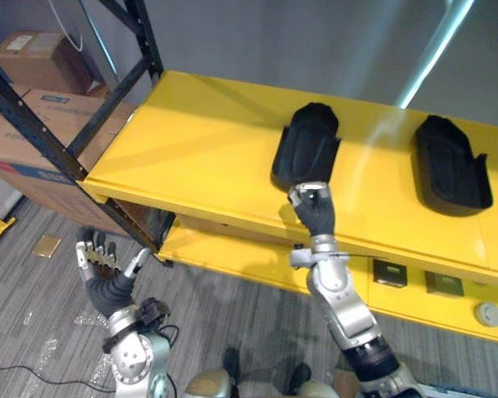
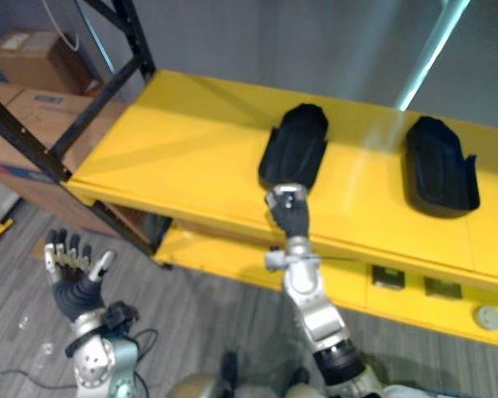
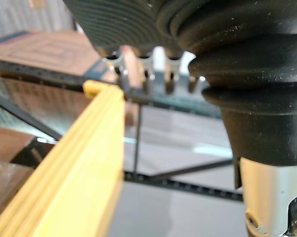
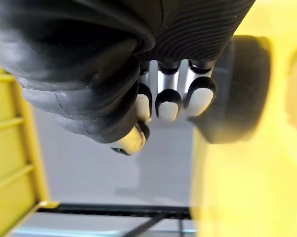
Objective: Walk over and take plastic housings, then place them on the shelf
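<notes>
Two scooped black housings (image 1: 306, 146) on yellow shelf (image 1: 190, 141); right hand (image 1: 314, 211) fingers (image 4: 168, 103) seemingly clenched, left hand (image 1: 106, 280) released.

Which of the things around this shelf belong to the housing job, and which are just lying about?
Part of the job:
left housing and right housing, both on the yellow shelf
right hand, at the left housing's near end
left hand, open, held up near the shelf's left end

Just lying about:
cardboard boxes
small boxes and round discs on the lower shelf
</notes>
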